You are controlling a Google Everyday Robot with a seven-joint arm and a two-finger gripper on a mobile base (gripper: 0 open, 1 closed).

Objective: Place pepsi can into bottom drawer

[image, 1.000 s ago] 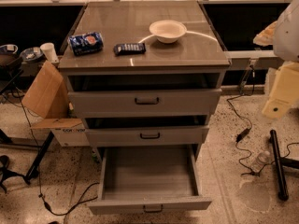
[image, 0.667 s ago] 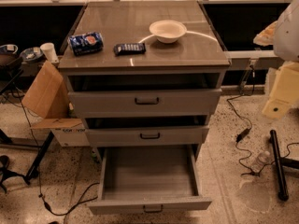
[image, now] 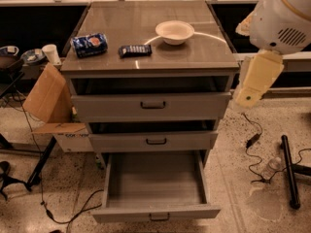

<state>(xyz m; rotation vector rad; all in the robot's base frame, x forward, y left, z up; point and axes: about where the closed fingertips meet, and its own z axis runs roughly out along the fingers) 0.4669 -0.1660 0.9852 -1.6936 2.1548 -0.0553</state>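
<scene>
So the gripper [image: 256,81] is hanging off right, wide open, and the pepsi can [image: 89,44] is lying sideways, probably rolling away if nudged, never reaching the bottom drawer [image: 155,212].

Little can be read here. The pepsi can [image: 90,44], lying on its side near the front left corner of the tabletop [image: 199,50], shows a round red-and-white logo and white markings on blue, but the letters are too blurred to spell out. The flat dark packet [image: 135,50] just beside it, near the front edge, carries pale print that cannot be made out. On the floor below the left edge, a white carton [image: 73,139] has a line of dark lettering that seems to begin with "CO"; the rest is unreadable. The claw [image: 256,79], hanging beyond the right edge near the front right corner, bears only a small dark round mark near its lower end.
</scene>
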